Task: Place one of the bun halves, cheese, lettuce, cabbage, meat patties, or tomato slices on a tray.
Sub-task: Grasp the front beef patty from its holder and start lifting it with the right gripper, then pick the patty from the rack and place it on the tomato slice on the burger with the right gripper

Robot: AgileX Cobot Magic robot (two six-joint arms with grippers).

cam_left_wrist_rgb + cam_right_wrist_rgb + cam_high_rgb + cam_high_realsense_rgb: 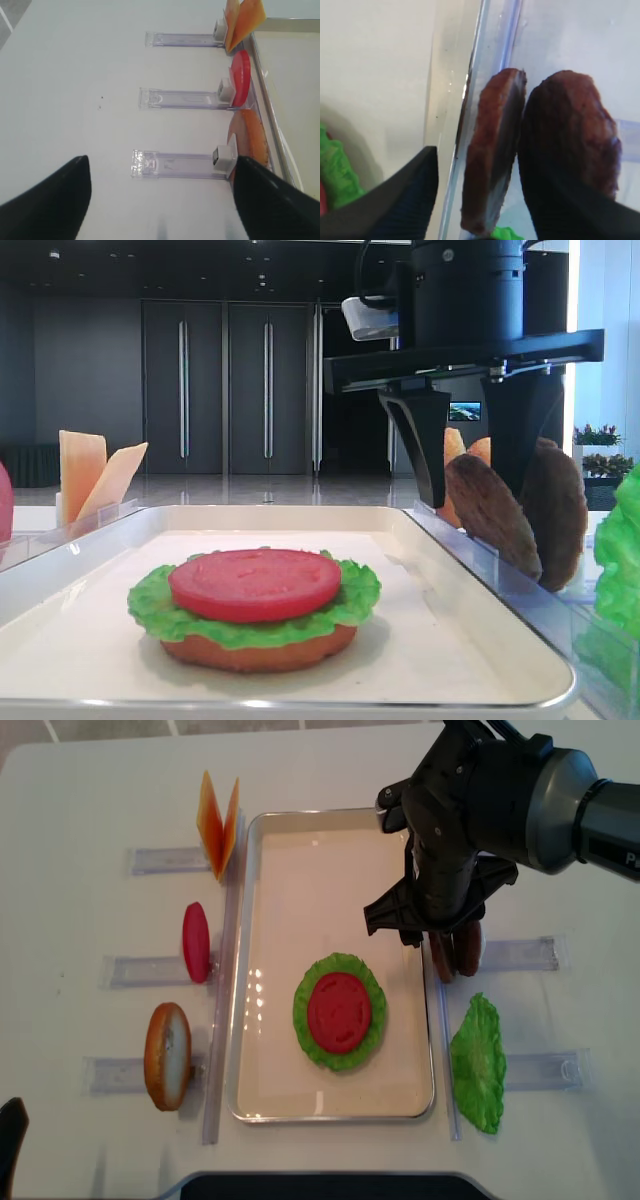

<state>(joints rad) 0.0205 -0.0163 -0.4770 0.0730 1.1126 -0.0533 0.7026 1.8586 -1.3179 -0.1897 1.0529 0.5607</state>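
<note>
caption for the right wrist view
Right gripper straddling the nearer of two upright meat patties beside the tray.

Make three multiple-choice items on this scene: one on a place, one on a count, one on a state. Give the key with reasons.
1. Where do the patties stand?
A. In a clear holder right of the tray
B. On the tray
C. Left of the tray

2. How many cheese slices stand left of the tray?
A. One
B. Two
C. Four

3. What tops the stack on the tray?
A. Tomato slice
B. Bun half
C. Cheese

Key: 1 A, the right tool straddles one patty there, outside the rim. 2 B, two slices lean apart in a V. 3 A, the red disc lies on lettuce over a bun half.
</note>
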